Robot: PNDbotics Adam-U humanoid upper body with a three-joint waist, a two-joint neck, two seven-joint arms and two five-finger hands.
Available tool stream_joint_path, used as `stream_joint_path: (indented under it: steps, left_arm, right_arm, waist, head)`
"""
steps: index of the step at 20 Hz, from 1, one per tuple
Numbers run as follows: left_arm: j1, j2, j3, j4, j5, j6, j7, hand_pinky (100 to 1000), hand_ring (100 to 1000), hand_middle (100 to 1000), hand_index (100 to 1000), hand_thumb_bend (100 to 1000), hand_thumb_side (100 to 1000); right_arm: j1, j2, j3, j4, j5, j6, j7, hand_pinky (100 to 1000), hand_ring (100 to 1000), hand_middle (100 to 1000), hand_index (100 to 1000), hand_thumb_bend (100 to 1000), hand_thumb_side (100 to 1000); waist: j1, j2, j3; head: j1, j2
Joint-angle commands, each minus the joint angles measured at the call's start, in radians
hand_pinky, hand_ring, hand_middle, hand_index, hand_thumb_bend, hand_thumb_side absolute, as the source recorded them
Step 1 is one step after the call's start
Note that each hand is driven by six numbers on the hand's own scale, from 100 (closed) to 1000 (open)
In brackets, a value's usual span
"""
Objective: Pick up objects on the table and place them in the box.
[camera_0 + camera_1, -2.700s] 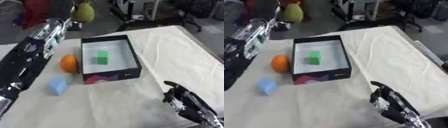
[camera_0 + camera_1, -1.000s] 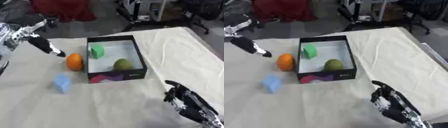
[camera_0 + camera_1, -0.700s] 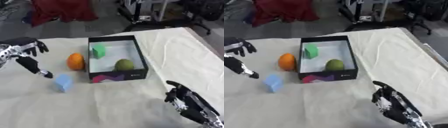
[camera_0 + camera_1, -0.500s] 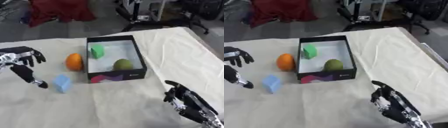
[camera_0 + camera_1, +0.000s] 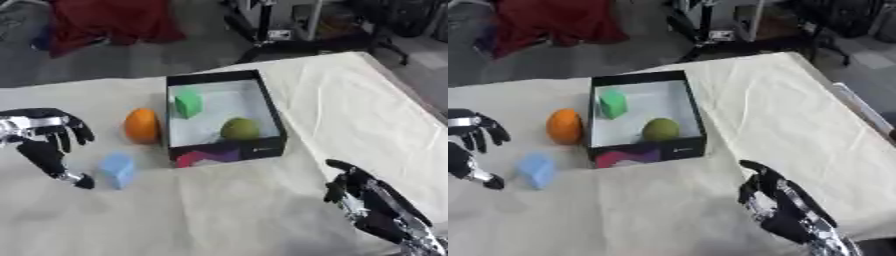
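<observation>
A black box [image 5: 268, 109] with a white floor stands mid-table. Inside it lie a green block [image 5: 187, 103] at the back left and an olive-green round fruit [image 5: 240, 128] at the front right. An orange [image 5: 141, 125] rests on the cloth just left of the box. A light blue block [image 5: 117, 169] lies in front of the orange. My left hand [image 5: 44, 141] hovers open at the left edge, its thumb pointing down toward the blue block, a short gap away. My right hand [image 5: 374, 207] rests open at the lower right, holding nothing.
A cream cloth [image 5: 350, 100] covers the table, whose right edge falls away at the far right. Beyond the far edge are a red cloth [image 5: 105, 22], chair bases and a grey floor.
My left arm dropped a green fruit into the box, then swung back down and left; its open hand now hangs beside the blue block. The right hand has stayed put.
</observation>
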Motion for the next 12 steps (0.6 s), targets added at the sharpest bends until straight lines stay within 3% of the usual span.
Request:
stream_joint_path:
  steps: [1, 6, 12]
  left_arm:
    - [-0.016, 0.003, 0.001, 0.029, -0.043, 0.106, -0.069, 697, 644, 711, 809, 666, 317]
    - [-0.011, -0.046, -0.011, 0.082, -0.127, 0.125, 0.01, 680, 624, 701, 801, 706, 333]
    - [-0.008, -0.101, -0.02, 0.071, -0.221, 0.112, 0.064, 664, 606, 684, 792, 783, 342]
  right_arm:
    - [-0.009, -0.016, -0.002, -0.012, 0.001, 0.0, 0.001, 839, 557, 483, 925, 100, 470]
    - [-0.009, -0.015, -0.002, -0.012, 0.0, 0.0, 0.0, 839, 557, 483, 925, 100, 470]
    - [-0.009, -0.013, -0.002, -0.012, -0.001, 0.0, 0.001, 838, 557, 483, 925, 100, 470]
  waist:
    - [0.014, -0.01, -0.002]
    - [0.012, -0.009, -0.003]
    - [0.01, -0.009, -0.003]
  head:
    - [-0.007, -0.002]
    - [-0.014, -0.002]
    - [-0.018, -0.002]
